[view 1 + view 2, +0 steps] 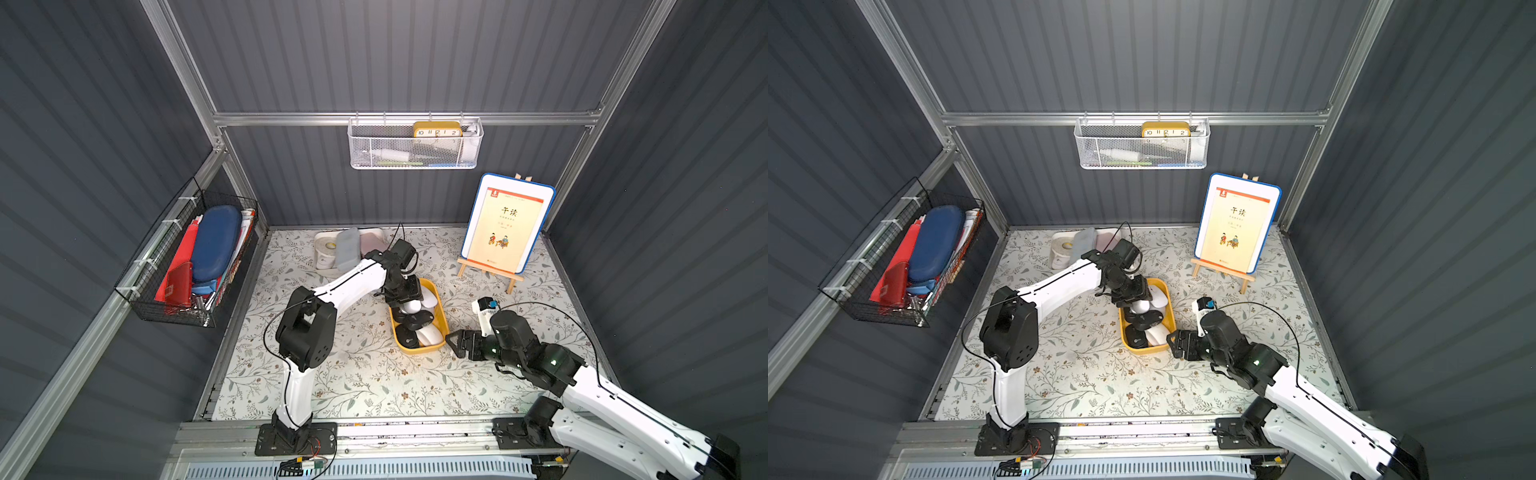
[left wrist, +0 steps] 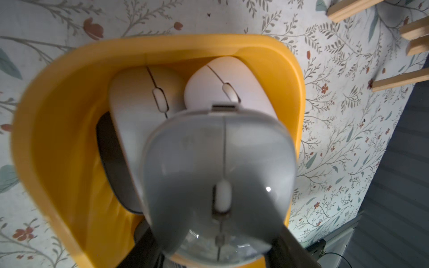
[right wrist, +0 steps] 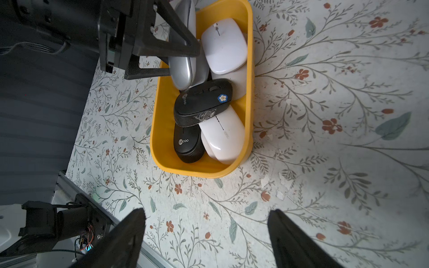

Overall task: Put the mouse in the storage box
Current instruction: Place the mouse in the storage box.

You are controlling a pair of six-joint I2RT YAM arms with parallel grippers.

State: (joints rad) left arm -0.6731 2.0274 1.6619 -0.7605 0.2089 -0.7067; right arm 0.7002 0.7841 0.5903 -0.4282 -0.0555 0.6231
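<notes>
Over on your far left, a black wire basket (image 1: pixel 187 266) hangs on the side wall, packed with a blue oval case and red folders. Next along, at the back of the floral-patterned tabletop (image 1: pixel 353 374), you have a flat white tray (image 1: pixel 332 272) carrying a roll of tape and a grey lidded case.

Your left gripper (image 3: pixel 185 54) reaches over the far half of the shallow yellow plastic storage box (image 1: pixel 419 350), a rounded-corner rectangle sitting mid-table. It is clamped on a silver-grey plastic mouse (image 2: pixel 220 167), one finger on each flank. The mouse is turned on its edge, with its lower end down inside the box rim, by the wall nearest the left arm. You cannot tell whether it touches the mice beneath.

The box already holds several glossy white mice (image 3: pixel 224 46) and three black ones. A black mouse with a flower sticker (image 3: pixel 204 102) lies across the pile.

Your right gripper (image 1: pixel 454 344) is held well above the cloth, just beside the box's near right corner, with its jaws spread and nothing between them.

Farther right, at the back, a cream paperback book (image 1: pixel 505 226) leans on a small wooden easel (image 1: pixel 488 272).
</notes>
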